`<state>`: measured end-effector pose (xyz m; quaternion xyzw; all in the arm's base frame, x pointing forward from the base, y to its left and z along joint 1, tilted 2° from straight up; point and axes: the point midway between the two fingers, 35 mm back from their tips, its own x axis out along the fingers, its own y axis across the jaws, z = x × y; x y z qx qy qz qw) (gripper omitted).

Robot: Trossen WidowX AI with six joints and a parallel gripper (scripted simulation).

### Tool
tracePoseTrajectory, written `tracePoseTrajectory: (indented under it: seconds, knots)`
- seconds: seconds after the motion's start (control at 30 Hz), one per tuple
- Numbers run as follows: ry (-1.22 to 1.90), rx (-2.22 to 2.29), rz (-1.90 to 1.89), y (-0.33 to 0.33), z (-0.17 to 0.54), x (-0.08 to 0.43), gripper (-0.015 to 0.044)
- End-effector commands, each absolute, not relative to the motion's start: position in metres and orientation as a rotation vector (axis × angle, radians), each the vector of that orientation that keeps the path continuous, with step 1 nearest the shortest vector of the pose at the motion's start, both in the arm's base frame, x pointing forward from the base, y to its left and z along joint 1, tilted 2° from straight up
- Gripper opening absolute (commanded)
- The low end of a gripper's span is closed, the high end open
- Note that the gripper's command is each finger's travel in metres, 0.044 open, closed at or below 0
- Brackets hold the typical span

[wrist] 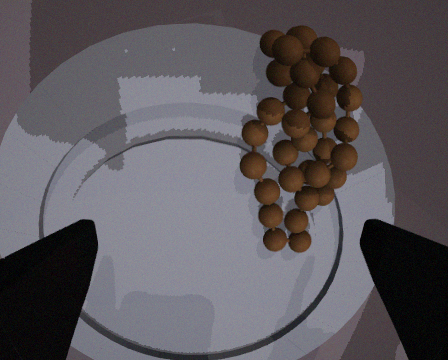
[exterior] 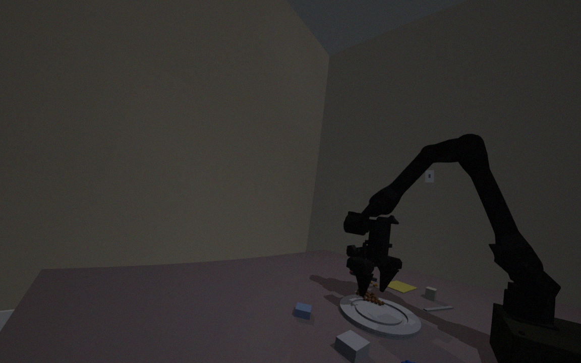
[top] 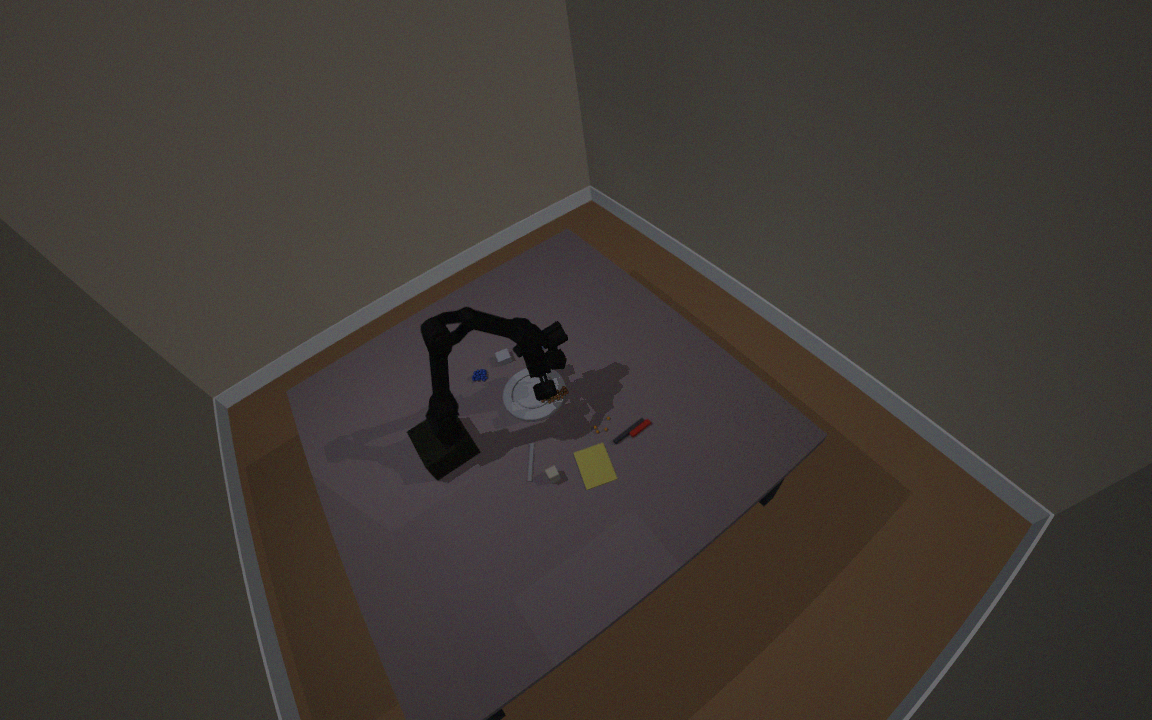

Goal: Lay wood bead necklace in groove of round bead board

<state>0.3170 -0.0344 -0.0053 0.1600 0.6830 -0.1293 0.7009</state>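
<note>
The brown wood bead necklace (top: 558,394) (exterior: 373,298) (wrist: 321,104) lies bunched in a narrow, folded heap on one side of the round white bead board (top: 509,399) (exterior: 407,327) (wrist: 24,165). In the wrist view it crosses the groove at the upper right, some beads reaching inside the ring and the far end lying at the board's outer edge. It does not follow the groove around. My gripper (exterior: 372,293) (wrist: 235,236) is wide open and empty, pointing down low over the board. In the wrist view the heap lies ahead of the fingertips, nearer the right one.
A pale grey block (top: 503,356) (exterior: 352,345) and a bluish block (exterior: 302,310) stand near the board. A blue cluster (top: 480,375), a thin stick (top: 530,462) (exterior: 438,308), a cream block (top: 551,472) (exterior: 430,293), a yellow sheet (top: 595,466) (exterior: 401,286) and a red-and-black item (top: 640,428) lie around.
</note>
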Motion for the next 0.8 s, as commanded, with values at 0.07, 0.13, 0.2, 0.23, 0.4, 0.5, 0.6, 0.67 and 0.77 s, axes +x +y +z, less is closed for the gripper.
tracePoseTrajectory:
  seconds: [0.07, 0.13, 0.2, 0.23, 0.4, 0.5, 0.6, 0.67, 0.77]
  knots:
    - [1.522, 0.357, -0.295, -0.035, -0.005, 0.317, 0.044]
    - [1.522, 0.357, -0.295, -0.035, -0.005, 0.317, 0.044]
    - [1.522, 0.357, -0.295, -0.035, -0.005, 0.317, 0.044]
    - [1.522, 0.357, -0.295, -0.035, -0.005, 0.317, 0.044]
    - [1.522, 0.357, -0.295, -0.035, -0.005, 0.317, 0.044]
    - [1.522, 0.357, -0.295, -0.035, -0.005, 0.317, 0.044]
    - [1.531, 0.26, -0.2, -0.04, -0.002, 0.323, 0.0361]
    - [1.538, 0.123, -0.069, -0.048, 0.002, 0.331, 0.031]
    - [1.532, -0.081, 0.127, -0.06, 0.008, 0.342, 0.031]
